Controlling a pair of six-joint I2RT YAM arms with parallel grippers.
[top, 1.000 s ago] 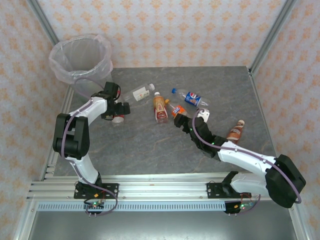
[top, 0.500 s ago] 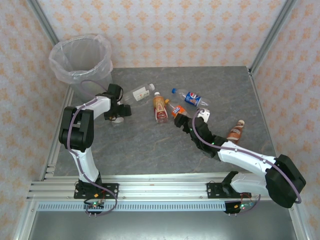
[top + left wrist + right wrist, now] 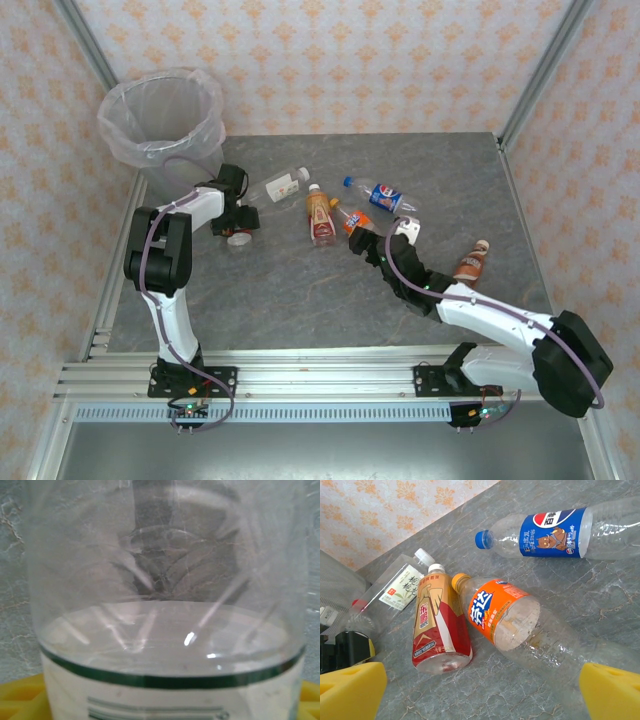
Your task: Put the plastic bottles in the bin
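Marbled tabletop (image 3: 290, 290), bottles (image 3: 320, 215) well inside edges.

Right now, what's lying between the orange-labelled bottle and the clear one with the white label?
The red-and-tan bottle lies on its side between the orange-labelled bottle and the white-label bottle, clearest in the right wrist view.

The blue-label bottle (image 3: 555, 532) is showing the Pepsi globe beside white Chinese characters. The orange-label bottle (image 3: 500, 612) is displaying 芬达, Fanta's Chinese name. Characters on the white-label bottle (image 3: 400, 587) and the red-and-gold bottle (image 3: 436, 627) are staying illegible.
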